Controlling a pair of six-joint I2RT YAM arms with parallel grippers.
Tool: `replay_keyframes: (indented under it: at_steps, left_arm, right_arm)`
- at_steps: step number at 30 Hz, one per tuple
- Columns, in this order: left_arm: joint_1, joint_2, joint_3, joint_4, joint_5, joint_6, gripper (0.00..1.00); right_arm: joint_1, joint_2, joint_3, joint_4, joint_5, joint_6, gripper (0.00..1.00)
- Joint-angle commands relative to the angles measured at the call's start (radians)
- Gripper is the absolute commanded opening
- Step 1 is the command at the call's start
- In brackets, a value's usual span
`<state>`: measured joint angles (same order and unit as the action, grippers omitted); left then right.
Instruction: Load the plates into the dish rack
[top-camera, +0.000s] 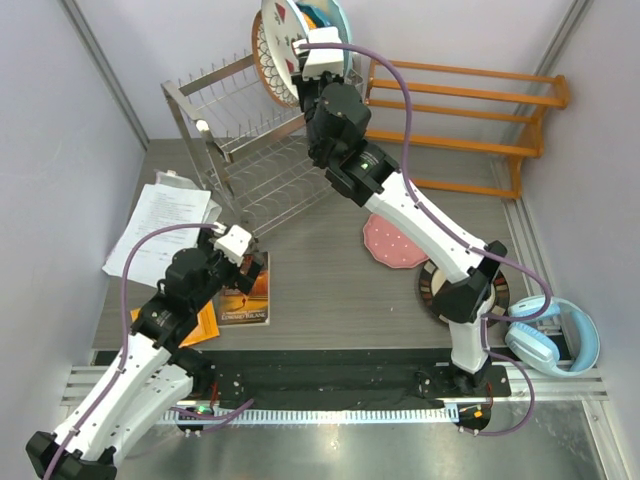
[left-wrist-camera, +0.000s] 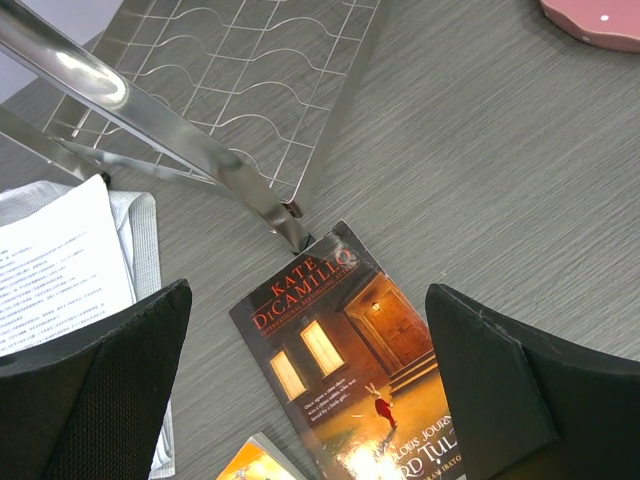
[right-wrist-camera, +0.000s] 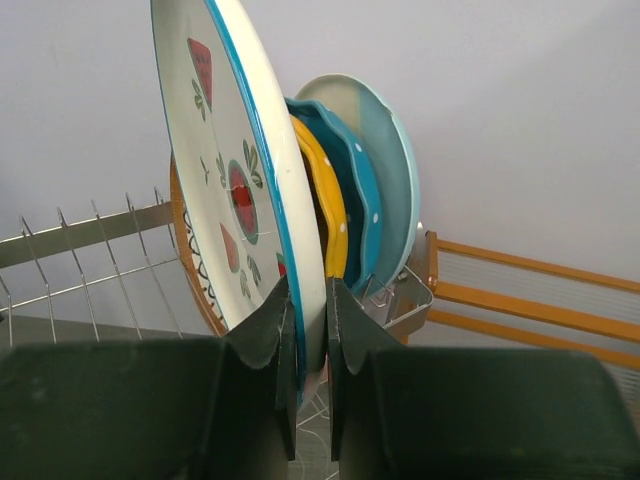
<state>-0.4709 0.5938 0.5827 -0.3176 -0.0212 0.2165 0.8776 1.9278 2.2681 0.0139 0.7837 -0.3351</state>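
Over the dish rack, outstretched right pincer grips watermelon plate.

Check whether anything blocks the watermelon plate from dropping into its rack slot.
The right end effector grips the watermelon plate upright over the dish rack. The plate sits close between the yellow plate on one face and the brown-rimmed plate on the other. The end effector hides the slot beneath.
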Motion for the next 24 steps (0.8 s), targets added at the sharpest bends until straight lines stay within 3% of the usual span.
replay_keyframes:
  at_steps: [1, 14, 18, 24]
  left_arm:
    - [0.005, 0.001, -0.023, 0.077, 0.006, -0.011, 0.99]
    - [0.005, -0.006, -0.057, 0.11, -0.013, -0.029, 0.99]
    - [0.005, -0.017, -0.064, 0.112, -0.02, -0.039, 1.0]
    - [0.005, -0.026, -0.086, 0.117, -0.034, -0.046, 0.99]
  right_arm:
    - [0.023, 0.014, 0.12, 0.113, 0.035, 0.019, 0.01]
    - [0.029, 0.114, 0.188, 0.101, 0.091, -0.015, 0.01]
    - [0.029, 0.213, 0.298, 0.094, 0.098, -0.038, 0.01]
    - [0.026, 0.278, 0.329, 0.101, 0.0, -0.044, 0.01]
